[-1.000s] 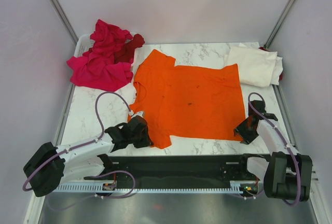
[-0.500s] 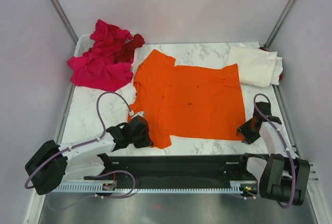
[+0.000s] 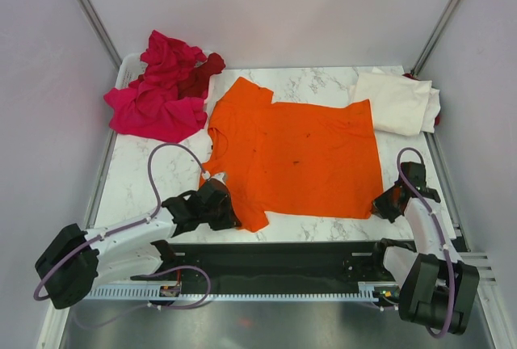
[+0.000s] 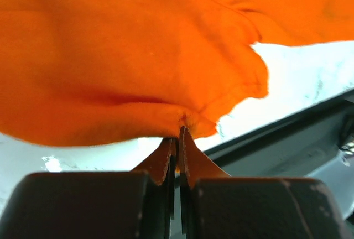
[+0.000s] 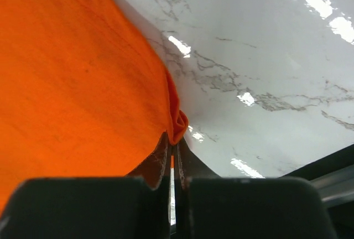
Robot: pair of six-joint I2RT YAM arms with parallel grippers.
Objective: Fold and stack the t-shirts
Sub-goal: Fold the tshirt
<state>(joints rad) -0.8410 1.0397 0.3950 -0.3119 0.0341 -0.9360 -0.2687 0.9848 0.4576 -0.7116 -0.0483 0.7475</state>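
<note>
A bright orange t-shirt [image 3: 295, 159] lies spread flat across the middle of the marble table [image 3: 145, 179]. My left gripper [image 3: 229, 213] is shut on the shirt's near left sleeve edge; in the left wrist view the orange cloth [image 4: 127, 62] is pinched between the jaws of the left gripper [image 4: 180, 136]. My right gripper [image 3: 380, 203] is shut on the shirt's near right corner, and the right wrist view shows the orange hem [image 5: 83, 84] bunched at the jaw tips of the right gripper [image 5: 173, 142]. A folded cream-white t-shirt [image 3: 396, 103] sits at the back right. Magenta-pink t-shirts [image 3: 157, 94] and a dark red one [image 3: 202, 76] are heaped at the back left.
A white basket [image 3: 128, 68] holds part of the pink heap at the back left corner. Light walls and metal posts close in the table on three sides. The black rail [image 3: 283, 262] of the arm bases runs along the near edge.
My right gripper has closed on the orange shirt's near right corner. The left gripper keeps its hold and has barely moved.
</note>
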